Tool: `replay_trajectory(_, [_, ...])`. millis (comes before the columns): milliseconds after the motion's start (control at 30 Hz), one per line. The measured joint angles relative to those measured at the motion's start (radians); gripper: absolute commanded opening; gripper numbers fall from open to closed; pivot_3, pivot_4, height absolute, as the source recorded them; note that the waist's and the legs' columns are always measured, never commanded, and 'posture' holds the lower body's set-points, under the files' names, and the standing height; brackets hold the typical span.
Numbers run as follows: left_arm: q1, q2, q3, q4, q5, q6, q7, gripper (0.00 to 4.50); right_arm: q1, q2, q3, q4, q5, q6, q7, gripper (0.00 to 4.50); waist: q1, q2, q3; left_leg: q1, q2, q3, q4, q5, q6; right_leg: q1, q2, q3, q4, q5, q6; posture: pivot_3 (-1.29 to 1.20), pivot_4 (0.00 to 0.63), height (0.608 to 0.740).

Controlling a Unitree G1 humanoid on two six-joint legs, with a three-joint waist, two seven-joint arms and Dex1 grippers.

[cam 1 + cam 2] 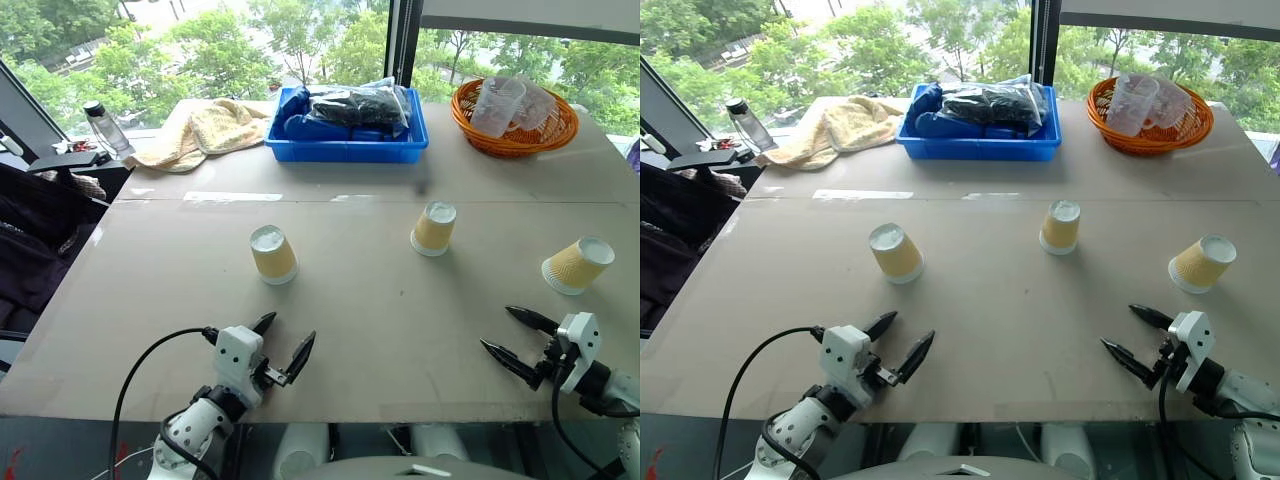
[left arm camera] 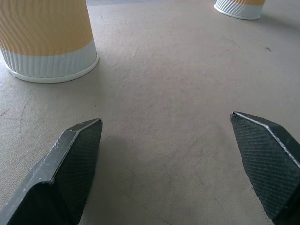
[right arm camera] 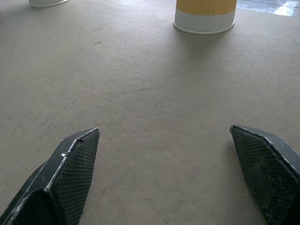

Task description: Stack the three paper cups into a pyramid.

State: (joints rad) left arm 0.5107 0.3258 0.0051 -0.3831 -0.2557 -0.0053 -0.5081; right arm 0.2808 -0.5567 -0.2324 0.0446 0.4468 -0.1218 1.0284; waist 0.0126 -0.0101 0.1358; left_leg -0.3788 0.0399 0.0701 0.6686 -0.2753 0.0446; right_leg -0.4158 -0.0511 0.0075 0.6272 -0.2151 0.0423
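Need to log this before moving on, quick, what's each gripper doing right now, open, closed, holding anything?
Left gripper: open, holding nothing, above the table short of the nearest paper cup.
Right gripper: open, holding nothing.

Each arm is ended by a white, blocky wrist housing, from which two black fingers, tapered to sharp tips, are extended. The left gripper (image 1: 283, 347) is fed by a black cable looped beside the arm. The right gripper (image 1: 515, 334) is built alike. The fingers' (image 2: 70, 168) inner faces are covered with fine cross-hatching.
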Motion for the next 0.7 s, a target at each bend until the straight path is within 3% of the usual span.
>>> replay_trajectory(700, [-0.019, 0.021, 0.008, 0.001, -0.024, 0.009, -0.020, 4.50, -0.047, -0.005, 0.004, 0.000, -0.017, 0.034, -0.009, 4.42, 0.000, -0.001, 0.001, -0.002, 0.000, 0.000, 0.000, 0.000, 0.000, -0.002, 0.000, 0.000, 0.000, 0.000, 0.000, 0.00, 0.150, 0.733])
